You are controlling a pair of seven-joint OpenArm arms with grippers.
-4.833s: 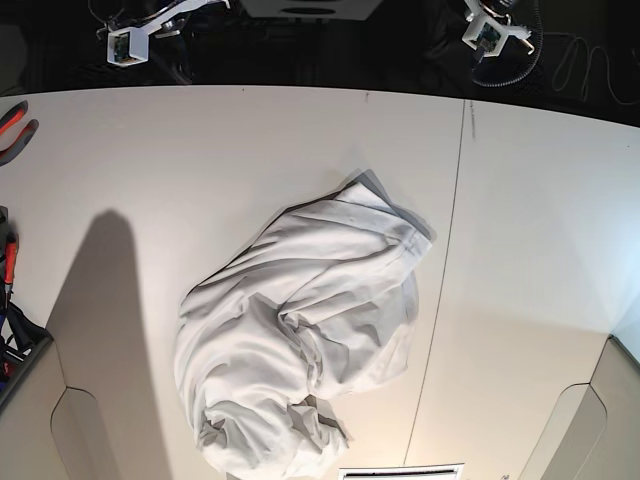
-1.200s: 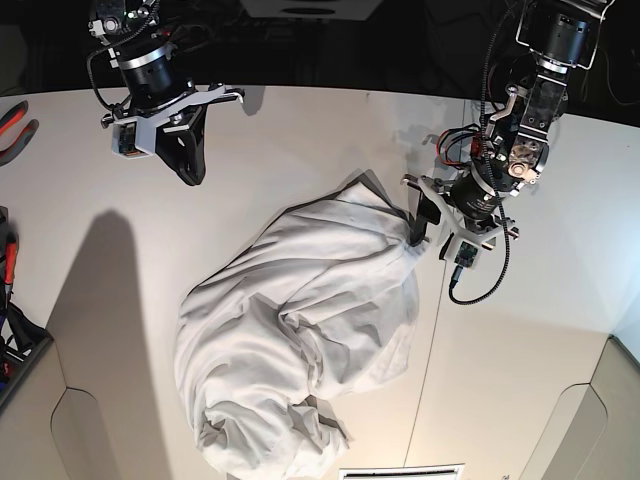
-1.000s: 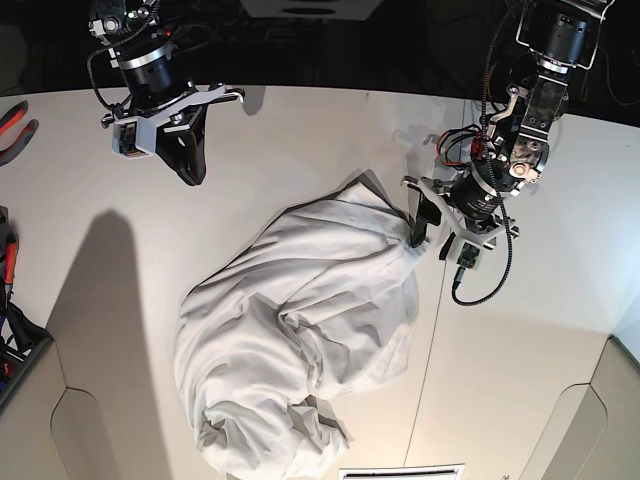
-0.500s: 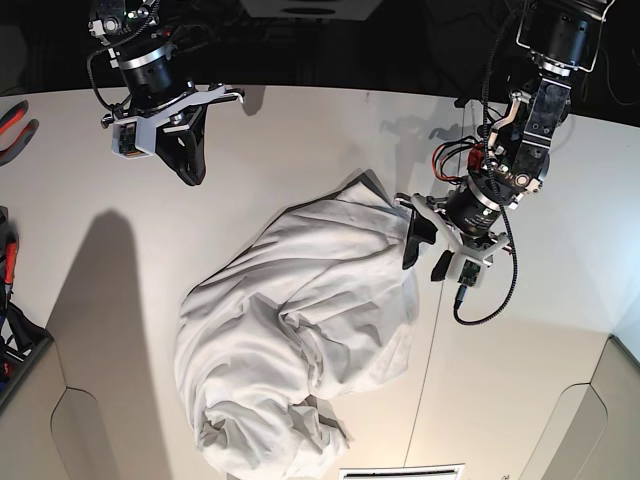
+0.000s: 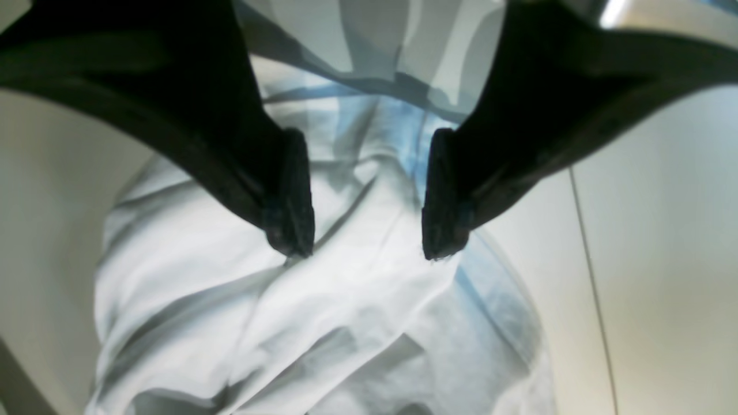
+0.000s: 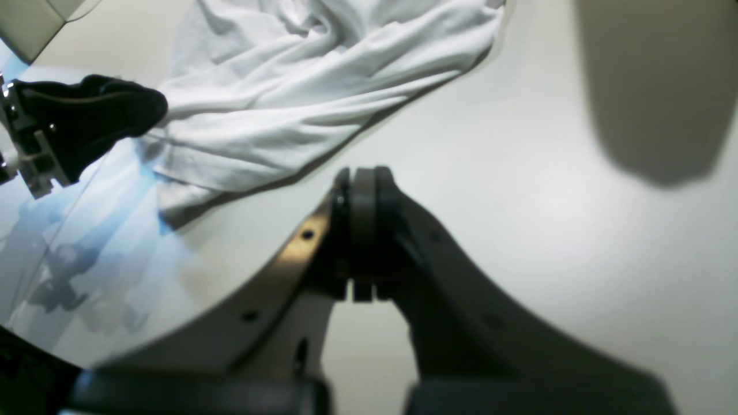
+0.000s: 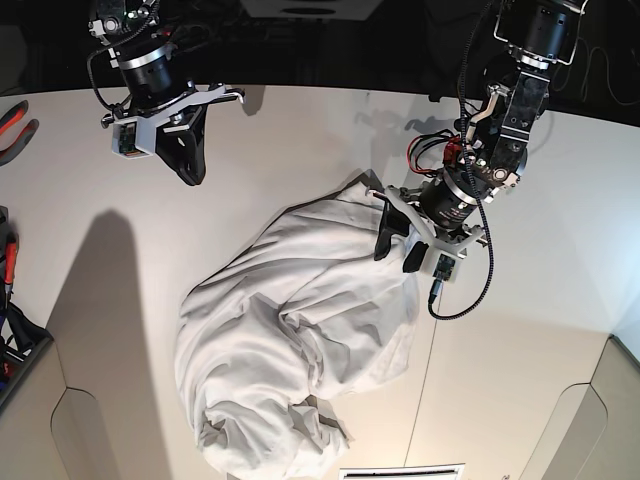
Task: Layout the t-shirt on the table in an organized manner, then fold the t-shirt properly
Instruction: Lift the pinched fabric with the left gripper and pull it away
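Observation:
The white t-shirt point(image 7: 300, 320) lies crumpled in a heap on the off-white table point(image 7: 120, 300). My left gripper point(image 7: 398, 248) is open and hovers just over the shirt's upper right edge. In the left wrist view the open gripper point(image 5: 364, 230) has wrinkled shirt fabric point(image 5: 323, 311) below and between its black fingers point(image 5: 288, 196). My right gripper point(image 7: 190, 165) is shut and empty, over bare table at the upper left, well away from the shirt. In the right wrist view the shut gripper point(image 6: 362, 230) faces the shirt point(image 6: 300, 86), with the left gripper's dark finger point(image 6: 86, 121) at the shirt's edge.
A thin dark seam point(image 7: 452, 240) runs down the table right of the shirt. Red-handled tools point(image 7: 15, 125) lie at the far left edge. Rounded cut-outs point(image 7: 85, 430) shape the near corners. A dark bin edge point(image 7: 15, 350) sits at the left.
My left arm has moved left from the seam onto the shirt's upper right edge, gripper now open. The right arm has held still since about one second ago.

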